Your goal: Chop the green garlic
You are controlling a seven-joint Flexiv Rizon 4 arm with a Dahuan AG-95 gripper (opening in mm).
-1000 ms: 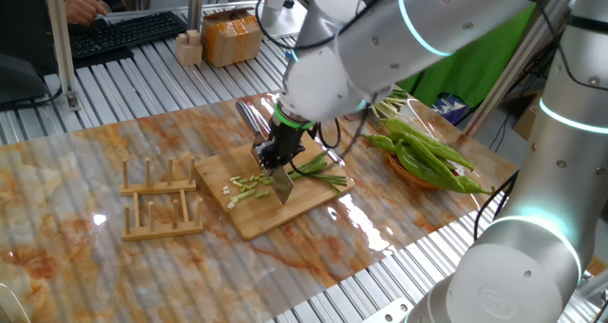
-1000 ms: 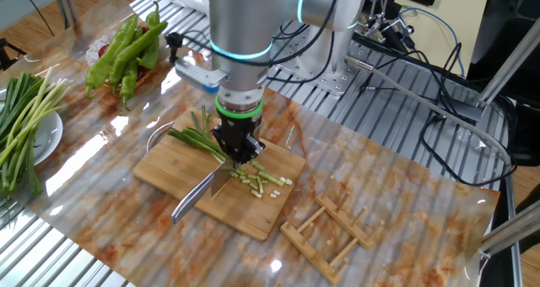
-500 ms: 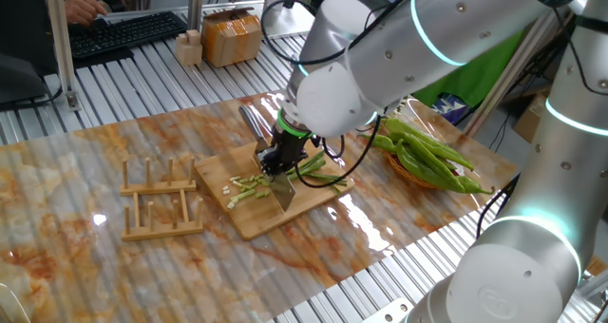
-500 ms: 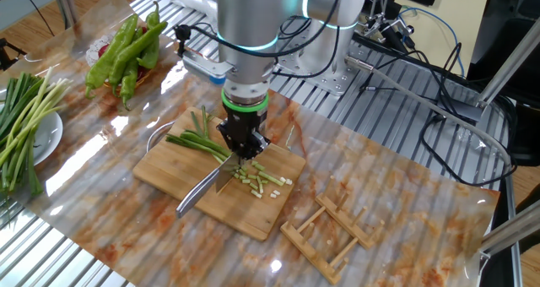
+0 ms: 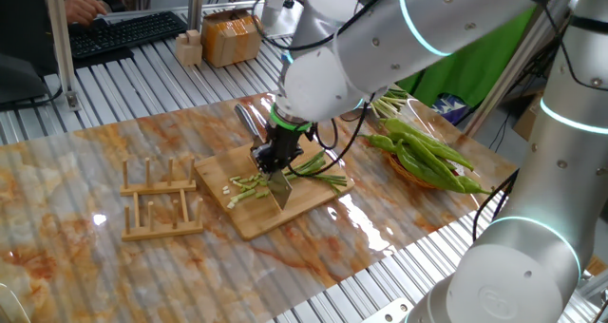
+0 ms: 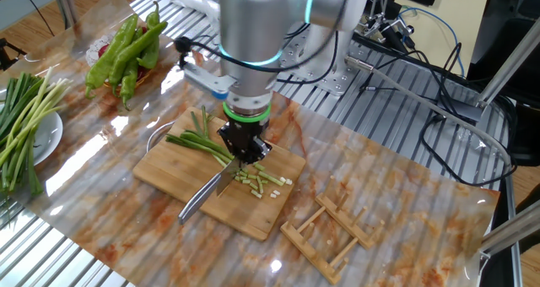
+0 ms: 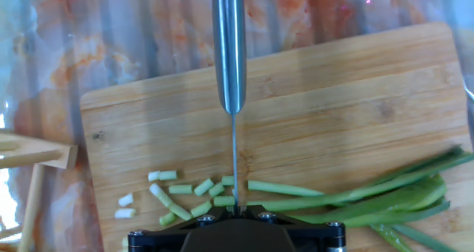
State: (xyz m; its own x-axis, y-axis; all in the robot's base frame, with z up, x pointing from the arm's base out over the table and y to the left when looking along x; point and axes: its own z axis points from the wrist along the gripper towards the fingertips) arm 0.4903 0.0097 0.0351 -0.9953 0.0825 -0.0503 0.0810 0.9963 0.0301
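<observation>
The green garlic [image 7: 355, 196] lies on a bamboo cutting board [image 7: 333, 104]: thin stalks on one side and several short cut bits [image 7: 181, 196] on the other. It also shows in one fixed view [image 5: 318, 169] and in the other fixed view [image 6: 196, 137]. My gripper [image 7: 234, 210] is shut on a knife [image 7: 229, 52], whose blade [image 6: 202, 196] stands edge-down across the stalks between the whole part and the cut bits. The gripper [image 5: 273, 159] is right over the board [image 5: 275, 204].
A wooden rack [image 5: 160, 198] stands beside the board. Green peppers [image 5: 427, 157] lie in a basket at the table's side. A plate with long uncut stalks [image 6: 25, 122] sits at the edge. A metal object [image 5: 249, 119] lies behind the board.
The gripper with the knife has shifted slightly along the stalks and back; the blade stays on the board among the cut bits.
</observation>
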